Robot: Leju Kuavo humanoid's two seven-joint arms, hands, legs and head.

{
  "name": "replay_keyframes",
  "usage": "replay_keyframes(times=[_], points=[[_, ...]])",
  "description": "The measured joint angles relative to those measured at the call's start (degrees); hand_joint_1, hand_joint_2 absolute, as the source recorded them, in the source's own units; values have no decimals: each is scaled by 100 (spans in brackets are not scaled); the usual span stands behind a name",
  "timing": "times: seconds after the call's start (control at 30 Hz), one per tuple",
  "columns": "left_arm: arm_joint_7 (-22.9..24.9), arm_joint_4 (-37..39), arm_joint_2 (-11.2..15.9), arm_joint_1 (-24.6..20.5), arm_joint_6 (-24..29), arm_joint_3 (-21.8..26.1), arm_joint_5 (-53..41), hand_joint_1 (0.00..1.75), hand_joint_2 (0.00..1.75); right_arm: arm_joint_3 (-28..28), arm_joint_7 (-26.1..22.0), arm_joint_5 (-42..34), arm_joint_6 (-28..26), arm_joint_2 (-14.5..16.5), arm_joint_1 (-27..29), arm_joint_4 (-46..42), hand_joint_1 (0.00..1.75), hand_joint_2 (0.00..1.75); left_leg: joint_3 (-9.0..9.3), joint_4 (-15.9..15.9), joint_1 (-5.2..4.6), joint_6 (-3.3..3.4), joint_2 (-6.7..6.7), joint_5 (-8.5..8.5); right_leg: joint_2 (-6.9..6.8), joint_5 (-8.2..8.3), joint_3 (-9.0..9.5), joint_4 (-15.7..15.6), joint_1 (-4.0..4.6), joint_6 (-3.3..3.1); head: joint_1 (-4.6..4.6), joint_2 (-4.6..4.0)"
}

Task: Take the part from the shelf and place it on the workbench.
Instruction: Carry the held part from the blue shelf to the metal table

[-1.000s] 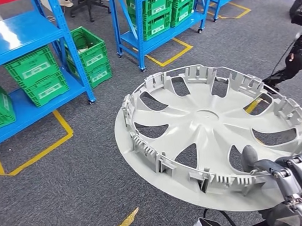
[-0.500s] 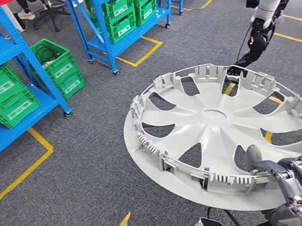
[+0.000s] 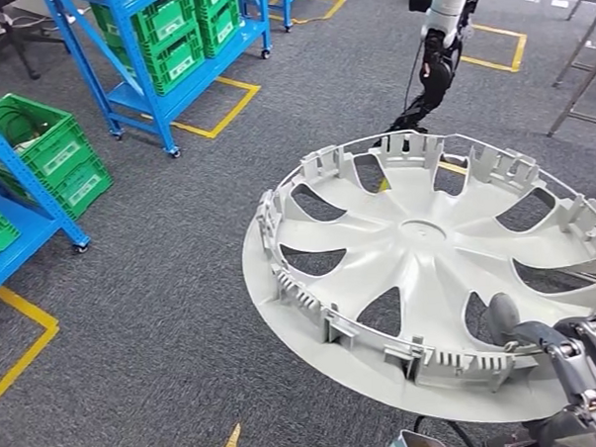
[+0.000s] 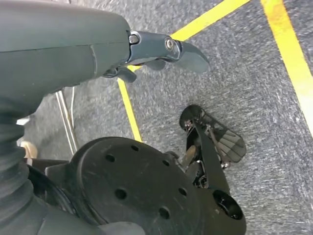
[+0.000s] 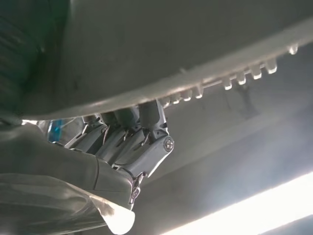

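right hand [image 3: 577, 360] — on wheel cover [image 3: 432, 267]

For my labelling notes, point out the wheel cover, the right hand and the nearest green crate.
wheel cover [image 3: 422, 233], head view, centre hub.
right hand [image 3: 577, 355], head view, finger backs.
green crate [image 3: 50, 155], head view, front wall.

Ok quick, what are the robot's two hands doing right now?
Right hand: holding the big grey wheel cover by its rim, thumb on top.
Left hand: hanging over the carpet, holding nothing; open or closed cannot be told.
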Motion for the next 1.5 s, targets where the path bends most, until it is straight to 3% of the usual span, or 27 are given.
replay_keyframes(times=[0.07, 0.13, 0.17, 0.23, 0.27, 0.33, 0.4, 0.47, 0.5, 0.53, 0.57, 0.63, 0.7, 0.77, 0.8, 0.87, 0.93, 1.0, 1.03, 1.07, 1.13, 1.17, 1.23, 1.3, 1.37, 1.43, 1.5], points=[[23, 1, 3, -14, -28, 3, 0, 0, 175, -22, -19, 1, 0, 0, 20, -2, 175, 175, 33, 0, -3, -18, 130, -28, -114, 330, 379, -649, -1, -11, -1, -1], [43, 2, 9, -19, -62, 5, 0, 0, 175, -43, -55, 2, 0, 0, 32, -7, 175, 175, 66, 6, -31, -68, 231, -67, -310, 511, 796, -1351, 36, -72, -4, 0], [52, 3, 13, -19, -72, 7, 0, 0, 175, -55, -75, 2, 0, 1, 35, -13, 175, 175, 79, 9, -46, -96, 274, -82, -360, 519, 890, -1516, 54, -114, -6, 0], [63, 3, 21, -23, -74, 9, 0, 0, 175, -91, -110, 1, 0, 2, 40, -33, 175, 175, 106, 0, -59, -147, 362, -96, -283, 506, 893, -1557, 70, -201, -10, 0], [69, 3, 24, -26, -75, 10, 0, 0, 175, -111, -122, 1, 0, 4, 44, -48, 175, 175, 120, 5, -54, -181, 348, -120, -229, 516, 890, -1570, 62, -235, -9, -1], [82, 4, 31, -25, -82, 9, 0, 0, 175, -142, -131, 1, 0, 18, 45, -77, 175, 175, 51, 229, -36, -241, 147, -306, -121, 540, 894, -1598, 35, -301, -22, -1], [92, 5, 38, -23, -103, 9, 0, 0, 175, -166, -131, 2, 0, 36, 44, -87, 175, 175, -239, 919, -22, -267, -95, -679, -10, 548, 898, -1604, 23, -341, -37, 0], [95, 5, 46, -29, -136, 8, 0, 0, 175, -192, -130, 3, 0, 43, 47, -87, 175, 175, -507, 1582, -35, -267, -152, -900, 130, 544, 912, -1602, 27, -355, -35, -1], [95, 5, 49, -33, -149, 8, 0, 0, 175, -204, -130, 3, 0, 44, 48, -87, 175, 175, -521, 1647, -43, -259, -160, -838, 213, 542, 926, -1601, 28, -358, -35, -1], [101, 5, 52, -37, -157, 7, 0, 0, 175, -215, -129, 3, 0, 45, 50, -87, 175, 175, -447, 1498, -49, -245, -171, -670, 297, 541, 944, -1600, 30, -358, -34, -1], [118, 5, 54, -39, -155, 7, 0, 0, 175, -226, -127, 3, 0, 45, 52, -87, 175, 175, -305, 1164, -50, -222, -213, -425, 382, 541, 963, -1599, 32, -358, -35, -1], [164, 9, 61, -32, -132, 7, 0, 0, 175, -250, -114, 4, 0, 46, 54, -87, 175, 175, -35, 479, -44, -168, -463, -68, 528, 546, 965, -1593, 31, -341, -32, -1], [209, 18, 62, -36, -87, 7, 0, 0, 175, -278, -87, 3, 0, 48, 64, -95, 175, 175, 64, 135, -46, -121, -663, -22, 643, 581, 888, -1577, 14, -278, -42, -1], [235, 22, 58, -55, -57, 7, 0, 0, 175, -308, -64, 3, 0, 49, 91, -115, 175, 175, 48, 23, -41, -81, -618, -47, 745, 641, 790, -1577, 0, -187, -46, 0], [239, 23, 55, -60, -55, 7, 0, 0, 175, -320, -59, 3, 0, 50, 110, -126, 175, 175, 48, -20, -27, -54, -554, -32, 713, 641, 742, -1560, 5, -154, -43, 0], [235, 26, 45, -56, -44, 7, -6, 0, 175, -336, -50, 1, 0, 51, 133, -142, 175, 175, 57, -84, 0, -2, -410, 20, 438, 474, 569, -1269, 28, -109, -10, -1], [172, 27, 27, -38, 13, -47, -85, 0, 175, -346, -23, -1, 0, 52, 138, -148, 175, 175, 59, -92, -13, 22, -244, 29, 107, 131, 224, -559, 33, -71, 23, -1], [9, 28, 3, 7, 101, -340, -493, 0, 175, -368, 46, -1, 0, 52, 134, -148, 175, 175, 56, -89, -26, 22, -79, 20, 8, -39, -27, -10, 19, -45, 25, -1], [-70, 28, 13, 24, 133, -627, -920, 0, 175, -386, 81, -1, 0, 53, 132, -148, 175, 175, 60, -88, -33, 22, -14, 12, -16, 20, -5, -23, 10, -41, 26, -1], [-101, 24, 57, 17, 151, -1012, -1559, 0, 175, -406, 103, -1, 0, 54, 129, -149, 175, 175, 70, -88, -43, 21, 37, 4, -58, 173, 149, -274, -2, -45, 22, -1], [61, 9, 232, -128, 146, -1847, -3345, 0, 175, -439, 102, 1, 0, 56, 111, -148, 175, 175, 103, -88, -100, 7, 85, -21, -285, 444, 621, -1076, -11, -79, 19, -1], [225, -11, 350, -268, 130, -2231, -4567, 0, 175, -448, 91, 2, 0, 58, 91, -147, 175, 175, 118, -88, -143, -6, 92, -34, -390, 499, 809, -1374, -17, -114, 10, -1], [504, -89, 551, -627, 68, -2815, -7385, 0, 175, -455, 66, 4, 0, 62, 56, -145, 175, 175, 154, -114, -227, -39, 118, -46, -479, 462, 936, -1539, -33, -182, 1, 0], [674, -267, 664, -942, -116, -3249, -10219, 0, 175, -450, 24, 3, 0, 64, 49, -145, 175, 175, 210, -136, -242, -90, 169, -69, -360, 487, 953, -1562, -74, -247, 1, 0], [787, -513, 716, -1124, -352, -3513, -11886, 0, 175, -437, -19, 2, 0, 71, 49, -148, 175, 175, 134, 97, -209, -158, 8, -256, -222, 528, 944, -1598, -88, -322, -40, -1], [825, -723, 761, -1198, -504, -3683, -12211, 0, 175, -423, -41, 2, 0, 81, 50, -149, 175, 175, -201, 798, -178, -197, -212, -635, -78, 549, 914, -1607, -68, -371, -88, -1], [826, -865, 812, -1218, -573, -3843, -12083, 0, 175, -415, -62, 5, 0, 85, 51, -148, 175, 175, -546, 1485, -174, -209, -251, -855, 76, 550, 901, -1604, -42, -383, -87, -1]])
